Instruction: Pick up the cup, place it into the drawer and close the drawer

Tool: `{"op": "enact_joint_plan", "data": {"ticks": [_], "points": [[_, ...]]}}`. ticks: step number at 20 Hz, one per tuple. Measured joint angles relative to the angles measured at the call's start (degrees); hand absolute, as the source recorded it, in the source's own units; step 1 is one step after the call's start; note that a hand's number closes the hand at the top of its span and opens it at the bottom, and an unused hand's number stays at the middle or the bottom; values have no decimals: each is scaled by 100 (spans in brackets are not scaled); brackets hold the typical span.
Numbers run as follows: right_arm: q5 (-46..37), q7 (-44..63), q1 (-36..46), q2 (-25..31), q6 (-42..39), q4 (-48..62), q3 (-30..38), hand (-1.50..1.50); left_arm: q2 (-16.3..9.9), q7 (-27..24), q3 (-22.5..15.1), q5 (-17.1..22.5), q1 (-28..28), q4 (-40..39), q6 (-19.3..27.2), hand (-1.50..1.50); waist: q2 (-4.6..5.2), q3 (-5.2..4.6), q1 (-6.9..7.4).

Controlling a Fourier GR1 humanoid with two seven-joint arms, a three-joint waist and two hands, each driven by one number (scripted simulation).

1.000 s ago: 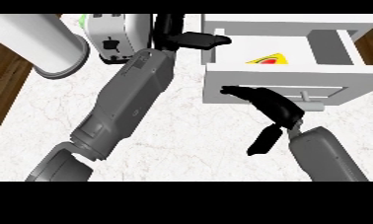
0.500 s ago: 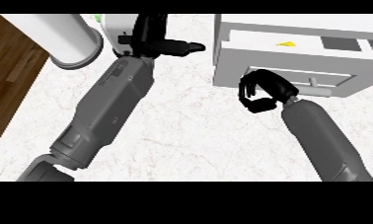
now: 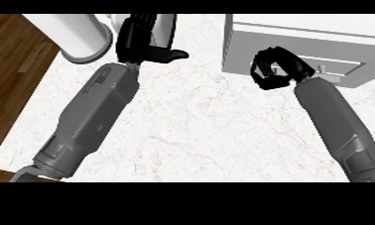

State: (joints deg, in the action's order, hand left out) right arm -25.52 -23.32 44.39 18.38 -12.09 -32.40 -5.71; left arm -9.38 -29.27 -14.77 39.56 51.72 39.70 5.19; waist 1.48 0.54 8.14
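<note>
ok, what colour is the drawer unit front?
Light grey, seen in the head view: the drawer unit at upper right, behind the right hand.

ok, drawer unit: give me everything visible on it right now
The drawer unit is a pale grey box at the counter's back right, its flat top cut off by the view's upper and right edges. Its drawer front sits flush with the face, so it looks shut, with a light bar handle low on the front. The right hand, fingers curled and holding nothing, is right at the front, left of the handle; contact cannot be told.
</note>
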Motion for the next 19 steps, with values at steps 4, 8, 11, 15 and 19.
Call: {"op": "enact_joint_plan", "data": {"ticks": [4, 8, 11, 15, 19], "points": [[193, -46, 17, 52, -278, 80, 132, 150, -122, 59, -33, 3, -135, 139, -157, -150, -9, 1, 60], [380, -73, -11, 125, -575, 49, 232, 150, -205, 112, -49, 19, -218, 237, -289, -150, 6, 11, 116], [512, -84, -55, 198, -813, -19, 285, 150, -213, 112, -79, 20, -304, 295, -371, -150, 26, 19, 167], [685, -90, -119, 299, -1134, -118, 350, 150, -261, 135, -76, 53, -391, 365, -478, -150, 50, 39, 235], [827, -47, -167, 373, -1396, -214, 394, 150, -288, 128, -86, 64, -462, 429, -570, -150, 75, 59, 282]]}}
